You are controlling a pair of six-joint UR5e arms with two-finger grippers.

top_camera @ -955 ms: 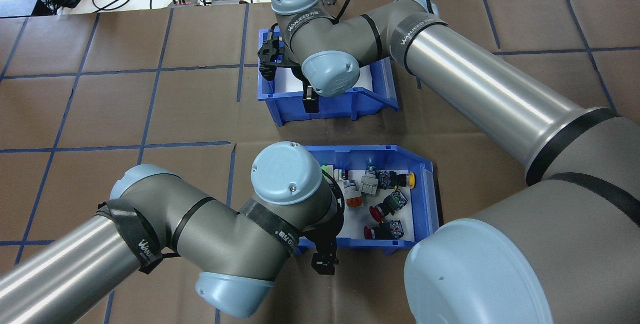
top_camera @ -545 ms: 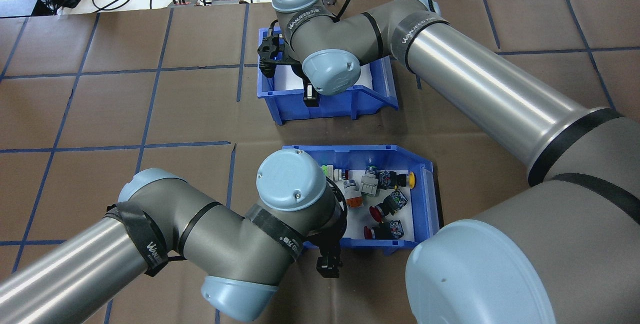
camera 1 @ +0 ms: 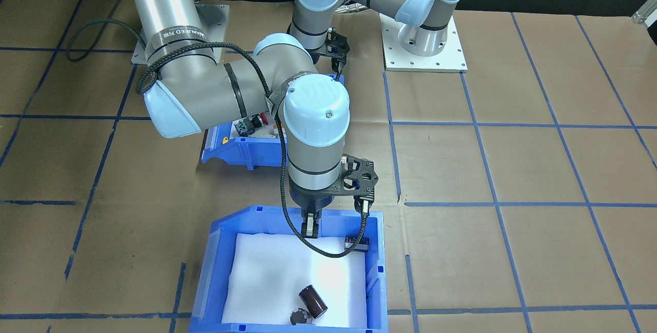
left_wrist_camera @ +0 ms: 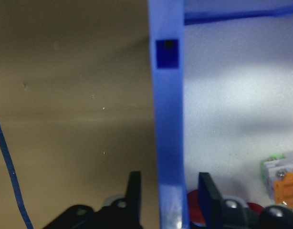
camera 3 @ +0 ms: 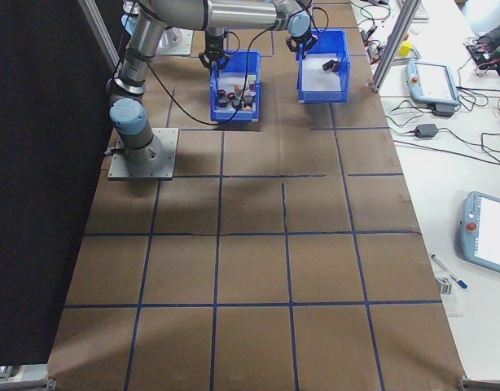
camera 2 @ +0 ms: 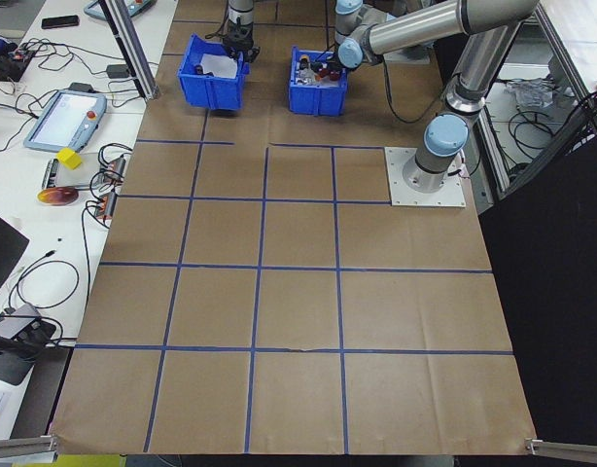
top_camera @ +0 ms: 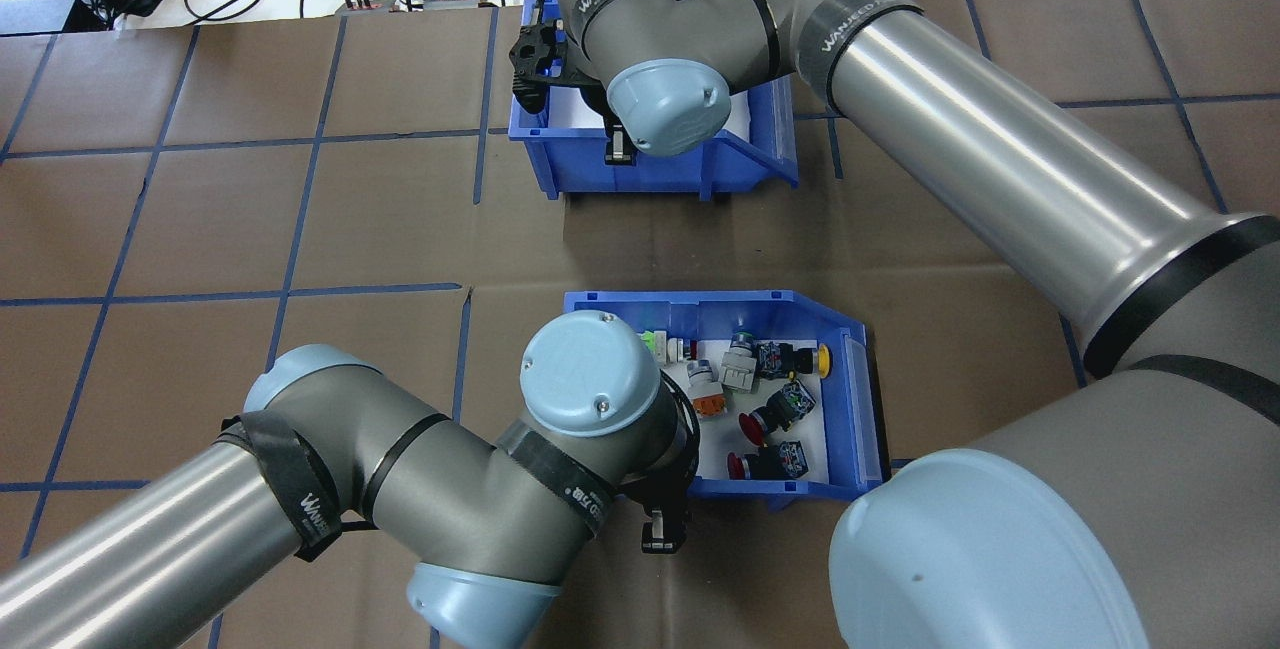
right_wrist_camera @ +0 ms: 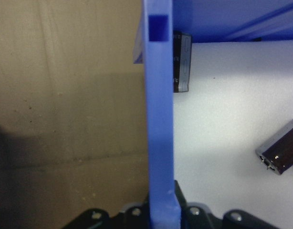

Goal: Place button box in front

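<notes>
1. Progress: the task is at an early stage. The button box (top_camera: 850,399) sits on the surface (top_camera: 200,229), and in the overhead view it lies at 6 o'clock from the capacitor bin (top_camera: 655,169). That puts it on the robot's side, so the move to the front does not appear done.
2. Left pincer (left_wrist_camera: 168,200): its jaws stand narrowly apart, one on each side of the button box's wall. The left wrist view shows small gaps between the jaws and the wall, so the grip does not look closed.
3. Right pincer (right_wrist_camera: 161,205): its jaws are pressed on the near wall of the capacitor bin, clamping it. In the front-facing view this bin lies at 6 o'clock, on the far side of the surface from the robot.
4. Remaining, as judged: close on the button box wall, carry the box forward and set it down. The capacitor bin may first need to leave the front position.
5. Appearance of the button box: a blue plastic bin with a white foam liner. It holds loose push-buttons (top_camera: 760,419) with red, yellow, orange and green caps. One end wall is cut low and sloped.
</notes>
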